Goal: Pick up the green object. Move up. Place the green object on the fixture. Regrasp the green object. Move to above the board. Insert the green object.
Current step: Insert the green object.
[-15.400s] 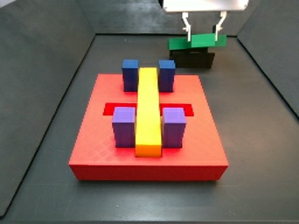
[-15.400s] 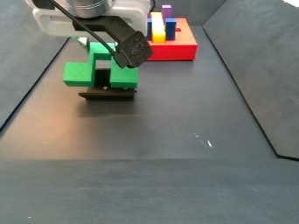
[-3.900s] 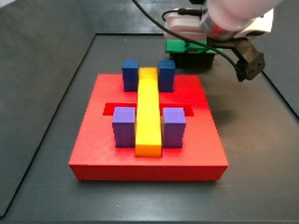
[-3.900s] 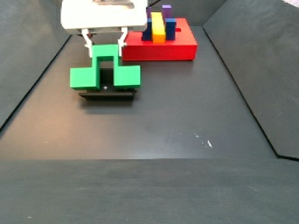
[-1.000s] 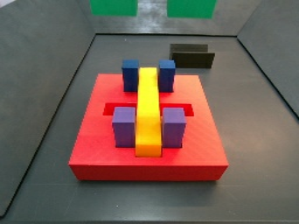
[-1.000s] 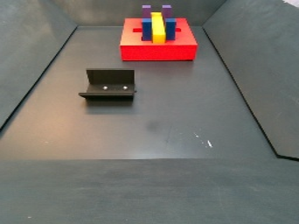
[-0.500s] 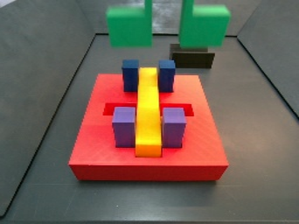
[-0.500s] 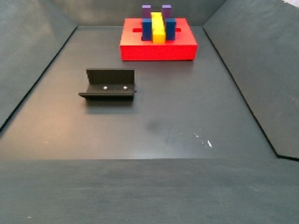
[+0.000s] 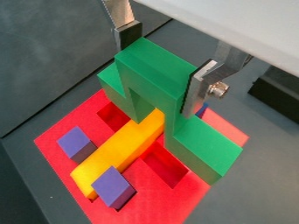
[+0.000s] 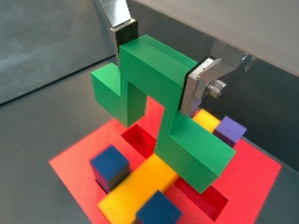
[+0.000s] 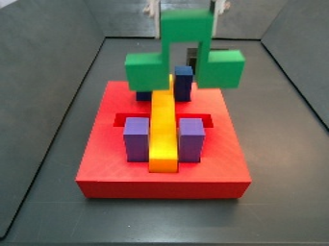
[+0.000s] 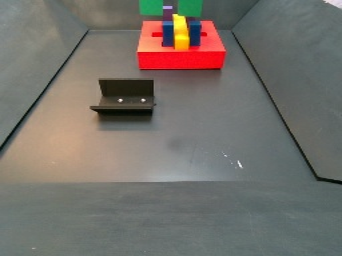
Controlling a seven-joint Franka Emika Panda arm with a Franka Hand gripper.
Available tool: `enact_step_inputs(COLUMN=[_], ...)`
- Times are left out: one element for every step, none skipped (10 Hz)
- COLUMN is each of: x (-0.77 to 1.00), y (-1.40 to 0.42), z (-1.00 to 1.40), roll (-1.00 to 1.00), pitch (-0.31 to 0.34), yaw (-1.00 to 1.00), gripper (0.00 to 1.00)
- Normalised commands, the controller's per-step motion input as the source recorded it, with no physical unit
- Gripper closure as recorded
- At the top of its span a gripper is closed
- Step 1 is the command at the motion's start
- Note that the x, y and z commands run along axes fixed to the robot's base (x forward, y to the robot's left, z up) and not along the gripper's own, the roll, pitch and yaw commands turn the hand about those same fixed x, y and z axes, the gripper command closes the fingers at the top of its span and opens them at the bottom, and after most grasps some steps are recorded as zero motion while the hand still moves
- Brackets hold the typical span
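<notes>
The gripper, clamped on the green object, hangs above the board. Under the object, the yellow bar and the blue blocks stand in the way; purple blocks flank the bar nearer the front. The fixture sits well apart on open floor.

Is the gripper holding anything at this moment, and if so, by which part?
Yes. The gripper holds the green object above the board, jaws clamped on the two sides of its raised middle block; its two lower arms hang free below.
</notes>
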Motion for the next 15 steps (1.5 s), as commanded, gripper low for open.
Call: enact_step_inputs(x=[-0.35,-0.42,-0.26,-0.07,0.0,0.0,0.0,0.0,0.0,0.0,0.0,0.0,0.0,0.0,0.0], y=[-0.1,-0.17,-0.19,-0.15,-0.1,-0.07,-0.04,0.0,0.0,0.0,0.0,-0.02,-0.05,-0.05,-0.03], z=[-0.28,-0.32,-0.26,-0.13,-0.12,-0.16,-0.18,-0.26,-0.19,-0.19,-0.19,-0.18,-0.17,-0.2,-0.23], roll=[0.0,0.01,0.0,0.0,0.0,0.0,0.0,0.03,0.0,0.01,0.01,0.01,0.01,0.0,0.0], pitch=[-0.007,-0.03,-0.053,-0.079,-0.096,-0.064,-0.049,-0.014,-0.034,-0.034,-0.036,-0.039,-0.043,-0.074,-0.083], yaw=[-0.05,-0.09,-0.02,0.0,0.01,0.02,0.01,0.14,0.13,0.14,0.14,0.13,0.11,0.07,0.04], gripper=[1.0,1.0,1.0,1.0,1.0,1.0,1.0,1.0,1.0,1.0,1.0,1.0,1.0,1.0,1.0])
